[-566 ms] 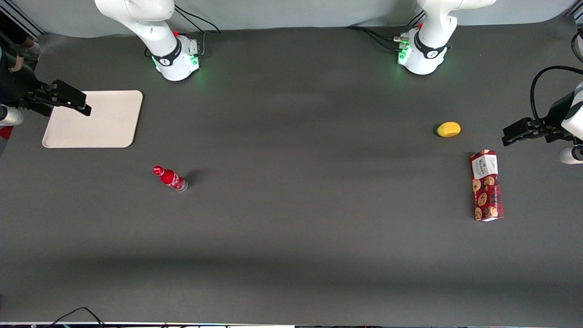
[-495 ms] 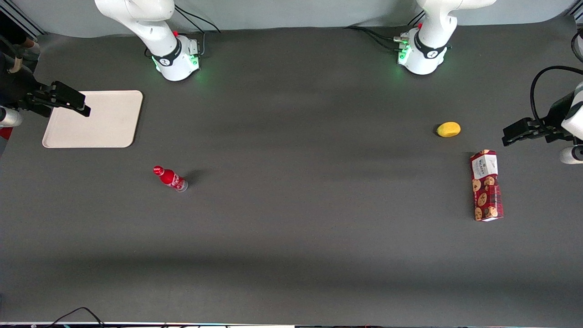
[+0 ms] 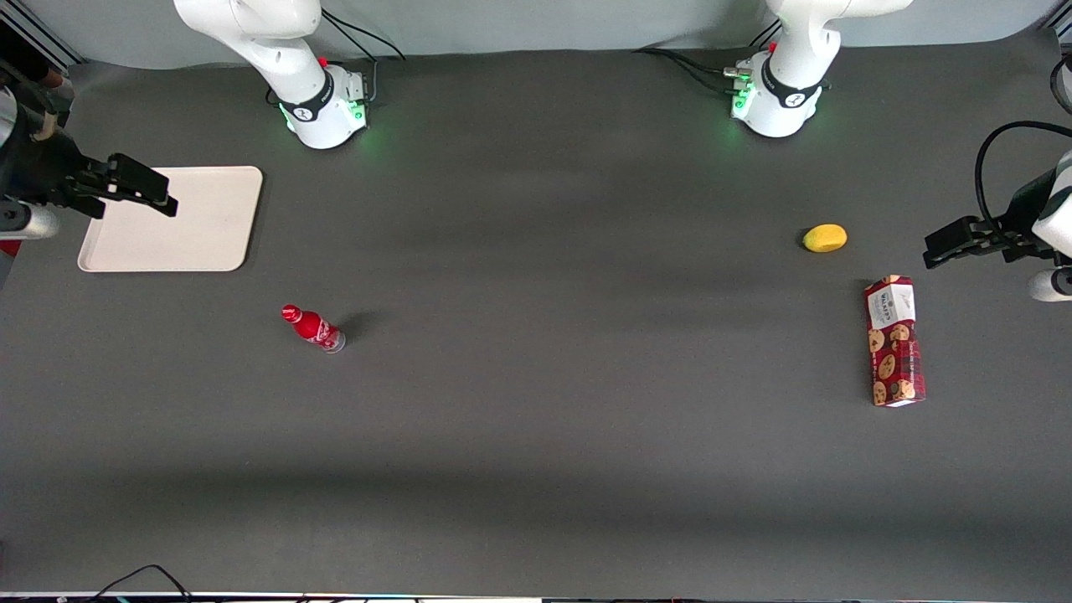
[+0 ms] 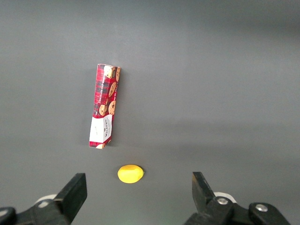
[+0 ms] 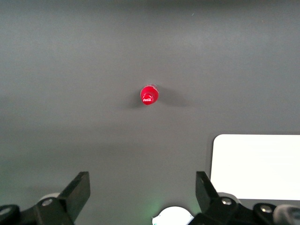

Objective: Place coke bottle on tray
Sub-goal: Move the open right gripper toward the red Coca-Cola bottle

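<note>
Black two-finger gripper (image 3: 155,191) hovering above the table beside the flat cream-white rectangular tray (image 3: 201,226), fingers spread wide, holding nothing. Small slim red coke bottle (image 3: 314,328) upright on the dark grey matte table (image 3: 536,435) (red cap (image 5: 149,96) facing wrist camera), well apart, nearer the front camera than tray.

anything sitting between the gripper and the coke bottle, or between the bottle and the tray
Nothing visible. The gripper, jaws open, hangs over the table beside the tray; only bare table separates both from the upright coke bottle, nearer the front camera.
</note>
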Tool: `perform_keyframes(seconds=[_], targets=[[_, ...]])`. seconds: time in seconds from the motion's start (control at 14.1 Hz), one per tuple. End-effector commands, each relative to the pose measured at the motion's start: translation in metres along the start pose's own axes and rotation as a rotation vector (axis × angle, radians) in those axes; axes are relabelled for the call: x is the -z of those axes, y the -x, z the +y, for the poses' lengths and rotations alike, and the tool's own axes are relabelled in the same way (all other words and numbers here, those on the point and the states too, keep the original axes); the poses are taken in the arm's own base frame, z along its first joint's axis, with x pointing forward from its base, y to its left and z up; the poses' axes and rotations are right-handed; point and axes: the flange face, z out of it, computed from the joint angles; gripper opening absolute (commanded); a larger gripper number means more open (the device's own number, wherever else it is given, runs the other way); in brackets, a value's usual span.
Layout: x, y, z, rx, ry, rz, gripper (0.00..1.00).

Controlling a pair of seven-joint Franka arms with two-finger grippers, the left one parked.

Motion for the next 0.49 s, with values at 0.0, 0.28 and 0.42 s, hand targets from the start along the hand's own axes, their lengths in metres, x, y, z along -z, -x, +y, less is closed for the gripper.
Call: perform_keyframes(seconds=[0.0,0.28,0.42], targets=[[-0.05,-0.041,-0.006,0.013,0.003,0.002,1.0],[-0.139,-0.076,-0.021,0.004,0.003,0.039,1.0],[-0.202,-0.08,-0.033,-0.033,0.057,0.045,1.0]])
